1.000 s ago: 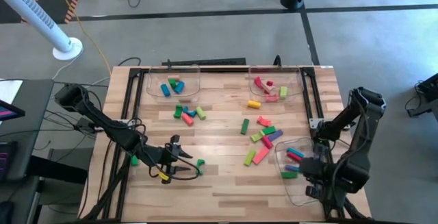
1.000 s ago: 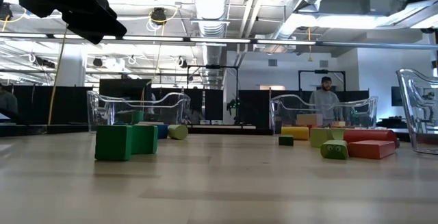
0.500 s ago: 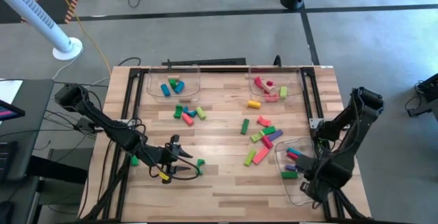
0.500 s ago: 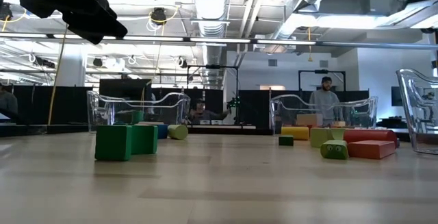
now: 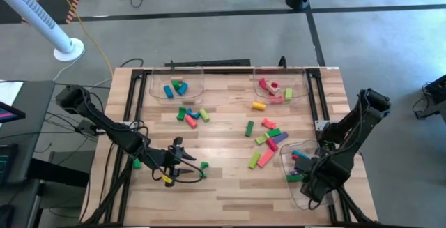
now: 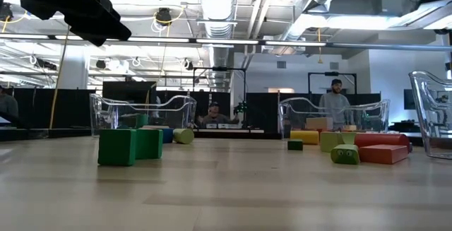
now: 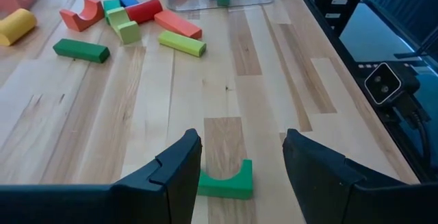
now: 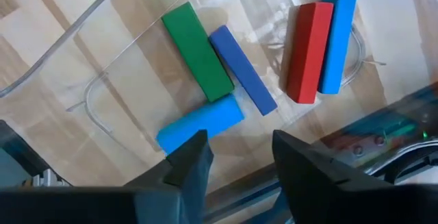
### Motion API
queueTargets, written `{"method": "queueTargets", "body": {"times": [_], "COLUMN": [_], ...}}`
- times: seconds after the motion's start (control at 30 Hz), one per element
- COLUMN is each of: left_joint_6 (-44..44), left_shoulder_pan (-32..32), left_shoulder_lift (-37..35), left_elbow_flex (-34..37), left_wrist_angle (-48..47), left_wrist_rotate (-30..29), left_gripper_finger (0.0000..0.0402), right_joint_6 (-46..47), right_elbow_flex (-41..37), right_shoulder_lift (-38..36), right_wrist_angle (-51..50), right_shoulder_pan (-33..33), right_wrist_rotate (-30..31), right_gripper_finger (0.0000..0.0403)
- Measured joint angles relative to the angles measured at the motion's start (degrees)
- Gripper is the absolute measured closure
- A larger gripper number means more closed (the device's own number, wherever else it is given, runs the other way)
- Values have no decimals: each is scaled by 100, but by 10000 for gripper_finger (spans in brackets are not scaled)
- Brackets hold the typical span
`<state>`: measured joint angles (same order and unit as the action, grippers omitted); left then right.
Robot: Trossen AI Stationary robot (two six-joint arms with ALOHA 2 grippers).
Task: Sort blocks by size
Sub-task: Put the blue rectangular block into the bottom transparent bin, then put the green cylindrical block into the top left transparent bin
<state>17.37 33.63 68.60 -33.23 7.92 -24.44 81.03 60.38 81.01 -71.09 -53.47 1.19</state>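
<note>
The left arm is reaching in from the table's left edge, bent low and stretched toward the near middle, its left gripper (image 5: 189, 160) sitting well above the tabletop with the fingers (image 7: 179, 172) standing apart. The right arm is folding down from the right edge, elbow raised and wrist pointing steeply downward at the near right corner; the right gripper (image 5: 311, 183) is hanging there with its two fingers (image 8: 194, 157) parted and nothing between them
</note>
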Motion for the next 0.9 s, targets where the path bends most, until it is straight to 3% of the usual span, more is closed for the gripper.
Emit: {"method": "queueTargets", "body": {"times": [0.2,0.9], "left_joint_6": [0,0], "left_shoulder_pan": [0,0], "left_shoulder_lift": [0,0], "left_elbow_flex": [0,0], "left_wrist_angle": [0,-5], "left_wrist_rotate": [-11,-31], "left_gripper_finger": [204,204], "right_joint_6": [-30,-310], "right_elbow_flex": [0,68], "right_shoulder_lift": [0,0], "right_wrist_angle": [-9,-118], "right_shoulder_pan": [-4,173], "right_wrist_rotate": [2,127], "right_gripper_finger": [184,182]}}
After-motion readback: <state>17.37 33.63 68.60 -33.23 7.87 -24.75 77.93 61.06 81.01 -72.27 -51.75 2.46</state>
